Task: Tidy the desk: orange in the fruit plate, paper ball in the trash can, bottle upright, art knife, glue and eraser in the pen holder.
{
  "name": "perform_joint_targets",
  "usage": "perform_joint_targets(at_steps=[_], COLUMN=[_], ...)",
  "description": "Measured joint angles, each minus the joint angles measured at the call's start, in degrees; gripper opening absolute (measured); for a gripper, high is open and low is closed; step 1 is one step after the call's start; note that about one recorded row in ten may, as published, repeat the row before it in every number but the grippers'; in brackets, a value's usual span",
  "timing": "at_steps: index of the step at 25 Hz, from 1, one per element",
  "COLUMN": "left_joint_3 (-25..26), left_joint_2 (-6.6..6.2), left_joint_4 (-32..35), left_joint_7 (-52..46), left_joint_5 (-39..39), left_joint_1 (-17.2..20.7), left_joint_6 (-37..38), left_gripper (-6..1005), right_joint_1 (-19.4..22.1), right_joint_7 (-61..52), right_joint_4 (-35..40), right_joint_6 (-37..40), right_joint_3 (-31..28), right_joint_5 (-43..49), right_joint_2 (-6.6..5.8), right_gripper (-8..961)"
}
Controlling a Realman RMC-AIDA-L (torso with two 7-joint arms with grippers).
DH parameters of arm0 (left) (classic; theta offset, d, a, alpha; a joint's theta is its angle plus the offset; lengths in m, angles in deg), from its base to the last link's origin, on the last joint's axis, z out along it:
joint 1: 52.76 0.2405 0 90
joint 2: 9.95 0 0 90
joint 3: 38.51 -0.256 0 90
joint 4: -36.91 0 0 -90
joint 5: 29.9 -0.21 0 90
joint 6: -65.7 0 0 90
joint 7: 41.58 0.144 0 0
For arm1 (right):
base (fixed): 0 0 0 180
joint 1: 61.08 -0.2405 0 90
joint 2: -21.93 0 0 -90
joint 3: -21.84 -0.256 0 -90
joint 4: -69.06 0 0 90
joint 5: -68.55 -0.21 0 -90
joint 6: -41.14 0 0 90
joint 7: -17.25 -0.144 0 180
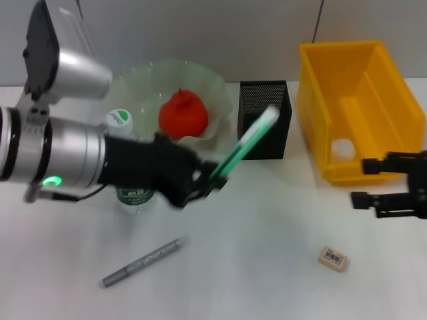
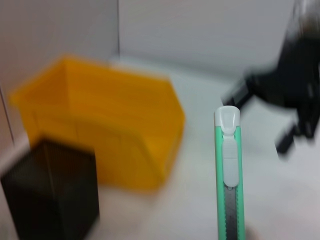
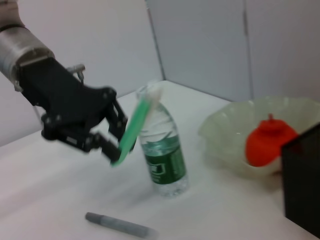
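Note:
My left gripper point(image 1: 203, 179) is shut on the mint-green art knife point(image 1: 245, 147) and holds it in the air, its white tip next to the black mesh pen holder point(image 1: 263, 120). The knife point(image 2: 228, 175) and holder point(image 2: 52, 192) show in the left wrist view. The orange point(image 1: 183, 113) lies in the pale green fruit plate point(image 1: 140, 83). The bottle point(image 3: 162, 150) stands upright behind my left arm. The grey glue stick point(image 1: 141, 262) and the beige eraser point(image 1: 333, 258) lie on the desk point(image 1: 253, 253). My right gripper point(image 1: 363, 183) hangs open in front of the yellow trash can point(image 1: 360, 107).
A white object point(image 1: 342, 149), possibly the paper ball, lies inside the yellow trash can. The trash can stands right of the pen holder, the fruit plate left of it. A grey wall runs behind the desk.

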Motion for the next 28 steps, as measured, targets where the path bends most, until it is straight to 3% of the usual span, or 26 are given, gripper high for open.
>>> perform_joint_targets(at_steps=[2,4,6,7,9,12,13,15,18,19,21,22,28], left_joint_3=[0.00,-2.90,-5.24,-8.87,-10.37,-18.78,-18.78,-23.70,-25.23,-28.27,-29.61,-31.21,-32.40], left_joint_2=[0.00,0.06,0.05,0.10,0.13,0.22,0.22,0.27,0.31,0.33,0.34,0.35,0.36], left_joint_4=[0.00,-5.52,-7.04,-8.85,-9.41,-11.42,-11.42,-12.50,-13.20,-15.75,-17.61,-21.20,-26.45], left_joint_7=[0.00,5.19,6.81,8.29,8.71,10.02,10.02,9.72,9.41,8.93,8.88,8.88,9.19], left_joint_5=[0.00,11.88,15.26,19.09,20.31,25.50,25.50,27.27,27.82,29.39,30.36,32.04,34.84], left_joint_1=[0.00,0.39,0.44,0.20,0.04,-1.22,-1.22,-2.84,-3.64,-6.20,-7.87,-10.84,-14.71], left_joint_6=[0.00,-11.77,-16.45,-22.90,-25.39,-40.13,-40.13,-49.42,-52.40,-58.31,-61.39,-65.75,-69.47], left_gripper=[223,226,229,231,234,238,240,243,248,249,252,254,263], right_joint_1=[1.48,2.00,2.59,3.23,3.49,4.09,4.09,4.18,4.07,3.94,3.69,3.40,2.63], right_joint_7=[-0.05,-0.05,0.07,0.18,0.22,0.62,0.62,1.35,1.93,2.21,2.65,3.30,4.75], right_joint_4=[0.48,0.49,0.36,0.19,0.17,0.08,0.08,-0.17,-0.53,-0.81,-1.52,-2.36,-4.48], right_joint_6=[1.03,1.41,1.65,1.73,1.74,1.62,1.62,1.57,1.48,1.49,1.51,1.52,1.46], right_joint_3=[-2.74,-3.80,-4.78,-5.24,-5.31,-5.35,-5.35,-5.37,-5.37,-5.32,-5.10,-4.90,-4.83], right_joint_5=[0.00,0.00,0.00,0.03,0.05,0.38,0.38,0.45,0.47,0.48,0.48,0.48,0.45], right_joint_2=[-0.38,-0.59,-0.86,-1.05,-1.10,-1.11,-1.11,-1.02,-0.86,-0.79,-0.71,-0.63,-0.54], right_gripper=[781,781,780,780,780,779,779,779,779,779,778,778,777])
